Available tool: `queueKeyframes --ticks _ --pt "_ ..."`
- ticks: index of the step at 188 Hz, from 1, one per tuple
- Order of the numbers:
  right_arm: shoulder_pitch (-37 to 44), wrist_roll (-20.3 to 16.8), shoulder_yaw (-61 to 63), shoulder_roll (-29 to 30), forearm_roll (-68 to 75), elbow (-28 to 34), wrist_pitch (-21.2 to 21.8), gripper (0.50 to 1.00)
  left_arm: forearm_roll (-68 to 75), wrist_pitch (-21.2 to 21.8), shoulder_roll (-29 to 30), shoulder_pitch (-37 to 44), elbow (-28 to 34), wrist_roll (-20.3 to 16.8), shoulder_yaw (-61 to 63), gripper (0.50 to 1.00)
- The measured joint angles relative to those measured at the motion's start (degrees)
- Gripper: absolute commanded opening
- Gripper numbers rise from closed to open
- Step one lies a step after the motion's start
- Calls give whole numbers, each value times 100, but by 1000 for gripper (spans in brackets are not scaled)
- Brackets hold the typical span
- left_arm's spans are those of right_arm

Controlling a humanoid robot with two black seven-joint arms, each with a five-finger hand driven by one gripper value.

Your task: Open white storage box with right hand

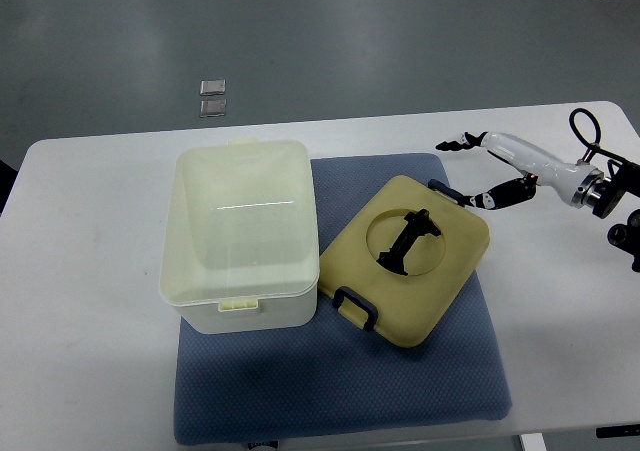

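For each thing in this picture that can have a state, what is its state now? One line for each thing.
white storage box: open, no lid on it, looks empty.
lid: off, lying beside the box on its right, on the blue mat.
black handle: sits in the lid's round recess.
right hand: open, fingers spread, holding nothing, just past the lid's far right edge.
left hand: not in view.
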Motion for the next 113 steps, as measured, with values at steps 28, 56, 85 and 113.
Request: queueKeyframes --ticks 28,56,85,113 --pt "99 0 196 3 1019 -70 436 829 0 0 0 0 0 0 2 1000" --pt "74 0 667 220 2101 -167 476 860 0 0 0 -1 0 0 2 1000" --pt "58 -454 1082 611 3235 -369 503 907 0 2 0 2 0 0 -4 1000" --pt "57 -916 1261 782 4321 -510 520 913 0 2 0 1 0 -2 -7 1000"
